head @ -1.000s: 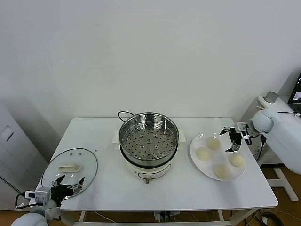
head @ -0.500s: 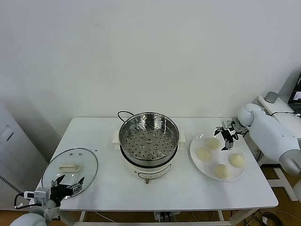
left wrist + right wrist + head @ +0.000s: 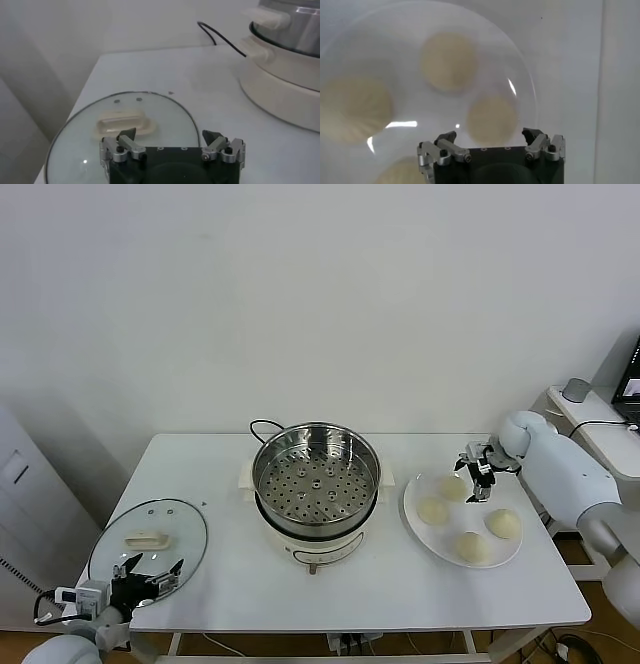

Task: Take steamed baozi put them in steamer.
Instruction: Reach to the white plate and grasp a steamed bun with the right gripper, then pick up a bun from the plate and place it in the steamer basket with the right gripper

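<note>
Several pale round baozi lie on a white plate at the table's right; the rearmost one is the one nearest my right gripper. That gripper hangs open above it, and in the right wrist view this baozi shows just ahead of the gripper, between its spread fingers and apart from both. Other baozi lie farther off on the plate. The steel steamer on its cream base stands uncovered at the table's middle, its perforated tray bare. My left gripper rests open at the front left corner.
A glass lid with a cream handle lies flat at the left, just ahead of the left gripper. The steamer's black cord runs behind the steamer base. The right table edge is close beside the plate.
My right arm has swung in from the table's right edge, carrying its gripper over the plate's rear baozi. The left arm has stayed put.
</note>
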